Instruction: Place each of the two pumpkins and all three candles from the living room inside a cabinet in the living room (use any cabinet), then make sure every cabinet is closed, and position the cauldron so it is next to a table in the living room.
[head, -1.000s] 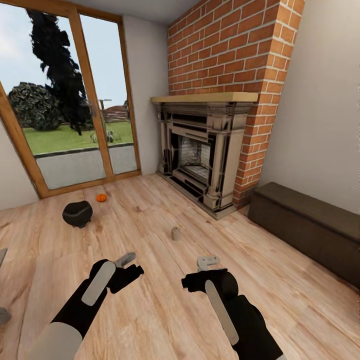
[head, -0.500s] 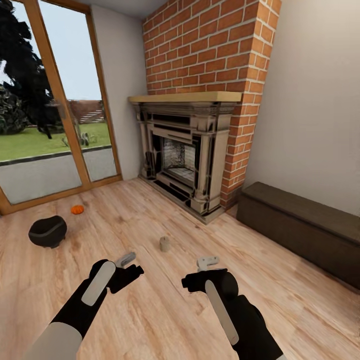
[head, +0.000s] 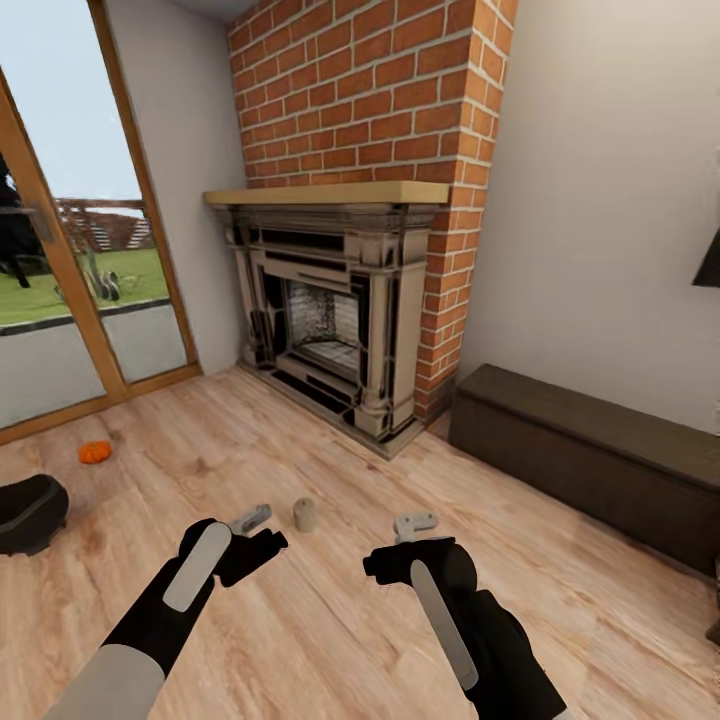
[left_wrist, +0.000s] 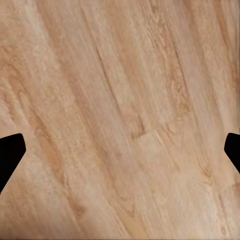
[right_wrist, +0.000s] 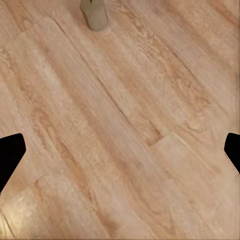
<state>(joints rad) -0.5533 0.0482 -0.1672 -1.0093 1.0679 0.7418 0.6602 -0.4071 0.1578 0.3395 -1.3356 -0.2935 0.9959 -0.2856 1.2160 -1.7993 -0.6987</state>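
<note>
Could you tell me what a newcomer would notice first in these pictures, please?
The brick chimney with its fireplace dominates the far wall, with the long dark cabinet to its right. On the wood floor stand a small candle just ahead of the arms, an orange pumpkin and a black cauldron at left.

A small orange pumpkin (head: 95, 452) sat on the wood floor (head: 330, 620), well to the left of the brick fireplace (head: 335, 310) and close to the glass door. The black cauldron (head: 28, 513) rested on the same floor, nearer than the pumpkin and cut off by the head view's left edge. One short, pale candle (head: 304, 514) stood upright on the boards out in front of the fireplace; the right wrist view showed it too (right_wrist: 94, 14), standing alone on bare planks. The long, low dark-brown cabinet (head: 590, 455) stood against the wall just right of the fireplace, its front shut.
</note>
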